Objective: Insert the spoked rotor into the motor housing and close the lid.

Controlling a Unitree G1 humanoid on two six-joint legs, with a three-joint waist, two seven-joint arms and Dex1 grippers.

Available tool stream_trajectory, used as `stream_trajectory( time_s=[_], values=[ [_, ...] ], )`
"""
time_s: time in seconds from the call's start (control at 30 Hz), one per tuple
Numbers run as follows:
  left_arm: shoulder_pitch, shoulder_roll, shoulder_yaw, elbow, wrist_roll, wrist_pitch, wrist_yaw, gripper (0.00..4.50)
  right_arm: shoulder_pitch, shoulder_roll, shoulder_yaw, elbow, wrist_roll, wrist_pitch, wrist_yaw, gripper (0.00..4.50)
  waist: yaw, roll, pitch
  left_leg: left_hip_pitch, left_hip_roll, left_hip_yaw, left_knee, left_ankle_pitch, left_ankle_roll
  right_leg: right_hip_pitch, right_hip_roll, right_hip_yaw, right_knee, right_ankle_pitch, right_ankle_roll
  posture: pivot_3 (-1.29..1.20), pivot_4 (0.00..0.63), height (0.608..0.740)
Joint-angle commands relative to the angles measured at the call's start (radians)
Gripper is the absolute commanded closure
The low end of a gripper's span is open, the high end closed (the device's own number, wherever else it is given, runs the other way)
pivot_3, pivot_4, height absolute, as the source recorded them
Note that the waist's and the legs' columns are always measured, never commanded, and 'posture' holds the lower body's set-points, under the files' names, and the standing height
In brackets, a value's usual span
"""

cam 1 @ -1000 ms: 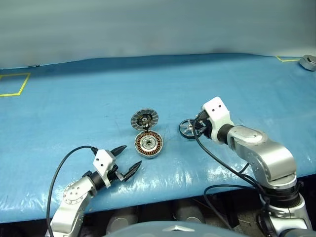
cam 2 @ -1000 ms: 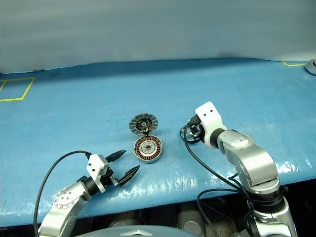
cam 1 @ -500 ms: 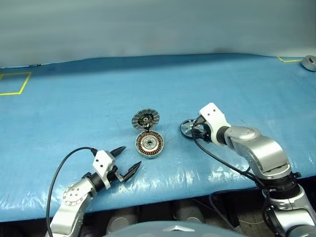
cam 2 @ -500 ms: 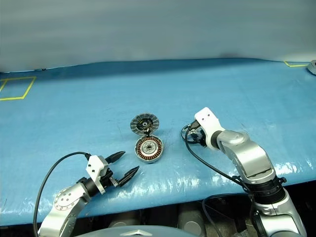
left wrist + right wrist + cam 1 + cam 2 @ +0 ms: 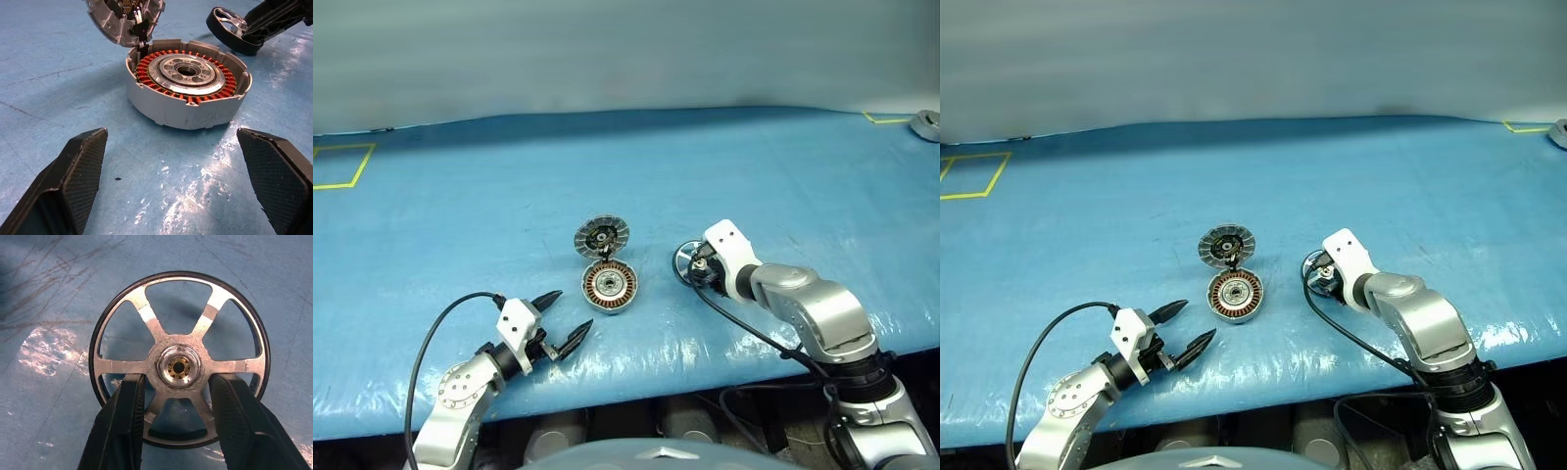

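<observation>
So, on the large blue table (image 5: 460, 196) the work is only at its beginning, and you have both steps before you. The motor housing (image 5: 609, 287) stands near the table's front edge, and in its cup you see only its own ring of copper windings and the silver centre; no rotor is inside. The lid (image 5: 601, 236) is hinged at the far side of the housing and stands up open, its inner face with silver segments toward you.

The spoked rotor (image 5: 179, 360) lies tilted on the table, well to the right of the housing. Your right gripper (image 5: 178, 404) has its two fingers down through the spokes, one each side of the hub, but I cannot tell if they squeeze it already. Your left gripper (image 5: 183, 171) waits spread wide and empty, pointing at the housing.
</observation>
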Motion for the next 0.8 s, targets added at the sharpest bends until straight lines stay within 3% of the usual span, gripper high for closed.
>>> stream_trajectory(
  time_s=[0.03,0.3,0.5,0.8],
  values=[
    [0.003,-0.001,0.005,-0.032,-0.005,-0.013,0.002,0.00,0.009,0.021,-0.018,-0.025,0.005,0.027,-0.018,2.90,0.000,0.000,0.000,0.000,0.000,0.000,0.000,0.000,0.000,0.000,0.000,0.000,0.000,0.000,0.000,0.00,0.150,0.740],
    [0.010,0.002,0.007,-0.034,-0.007,-0.011,0.001,0.00,-0.037,-0.006,-0.048,-0.202,0.004,0.033,-0.040,2.90,0.000,0.001,0.001,-0.001,0.000,0.000,0.000,0.000,0.000,-0.001,0.000,0.000,0.000,0.000,0.000,0.00,0.150,0.740],
    [0.012,0.005,0.009,-0.036,-0.009,-0.011,-0.004,0.00,-0.088,-0.135,0.009,-0.394,0.154,0.092,0.132,2.90,0.000,0.001,0.002,-0.001,0.000,-0.001,0.000,0.000,0.000,0.000,0.000,-0.001,-0.001,-0.002,0.003,0.00,0.150,0.740],
    [0.008,0.010,0.012,-0.043,-0.013,-0.009,-0.006,0.00,-0.147,-0.029,0.225,-0.398,0.206,0.014,0.148,2.90,-0.001,0.000,0.002,-0.001,0.000,-0.001,0.001,0.000,0.000,0.000,0.000,-0.001,0.000,-0.002,0.003,0.00,0.150,0.740]
  ],
)
